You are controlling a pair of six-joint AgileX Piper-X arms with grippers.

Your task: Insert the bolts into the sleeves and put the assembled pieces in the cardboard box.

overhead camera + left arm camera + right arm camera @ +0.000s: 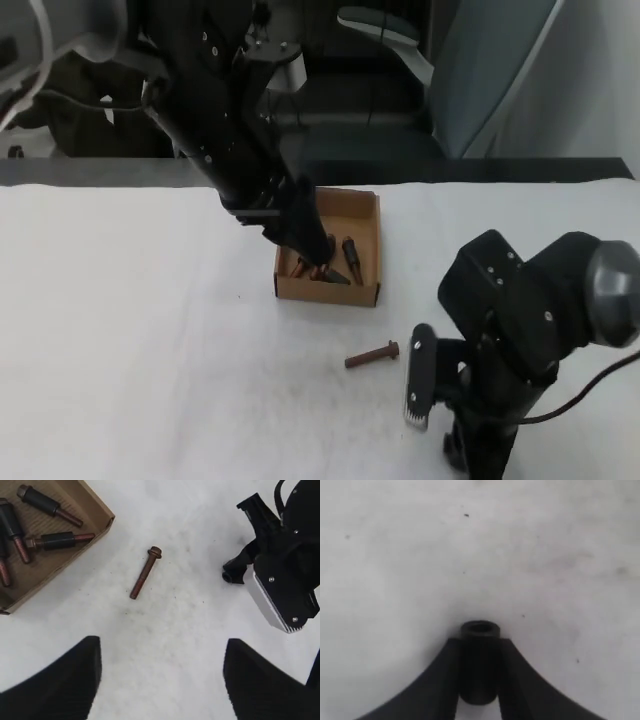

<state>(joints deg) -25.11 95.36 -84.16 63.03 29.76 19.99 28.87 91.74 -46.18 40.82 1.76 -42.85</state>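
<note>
A rusty bolt (372,354) (145,572) lies loose on the white cloth, between the cardboard box (326,291) (65,567) and the right arm (520,330) (285,565). Several bolts fitted with black sleeves (50,541) (350,256) lie inside the box. My left gripper (162,645) (312,255) hangs above the box's near edge, open wide with nothing between its fingers. In the right wrist view, my right gripper (480,645) is shut on a black sleeve (480,630), held low over the cloth with its hole showing.
White cloth (130,340) covers the bench, and its left half is bare. Beyond the far edge stand a chair (480,70) and dark equipment. The right arm's bulky body sits close to the loose bolt.
</note>
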